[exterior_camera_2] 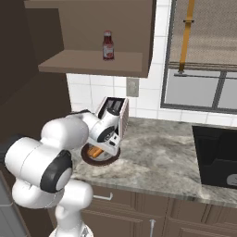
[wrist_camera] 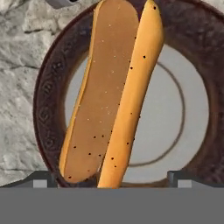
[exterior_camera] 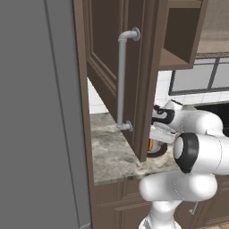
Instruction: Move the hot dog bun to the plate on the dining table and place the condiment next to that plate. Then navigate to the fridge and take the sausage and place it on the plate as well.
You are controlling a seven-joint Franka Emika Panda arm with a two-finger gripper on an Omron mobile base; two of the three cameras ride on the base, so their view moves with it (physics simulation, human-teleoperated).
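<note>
Barely begun, the job stands at its first step: the pincer (wrist_camera: 112, 177) hangs spread wide and empty directly over the hot dog bun (wrist_camera: 114, 94), whose two tan halves run lengthwise between the finger tips (wrist_camera: 42, 178), neither tip visibly touching it. The bun lies on a dark-rimmed saucer (wrist_camera: 197, 105) on the marble wall table (exterior_camera_2: 157, 148), not on any blue plate. Well above the pincer, the condiment (exterior_camera_2: 108, 45) stands upright on an open cabinet shelf (exterior_camera_2: 88, 62), untouched. By this evidence nothing has been delivered; bun, bottle and sausage all remain to be moved, and the drive to the fridge is still ahead.

Room to work looks tight. An open cabinet door (exterior_camera: 129, 76) with a grey bar handle (exterior_camera: 121, 80) hangs close beside the arm, its lower corner just near the wrist, and the shelf underside sits overhead, so a straight lift probably has limited clearance. The saucer's raised rim circles the bun closely at both ends. Beyond the pincer rises the tiled wall; to one side the marble runs bare toward a dark sink (exterior_camera_2: 215, 155), the likeliest way out.
</note>
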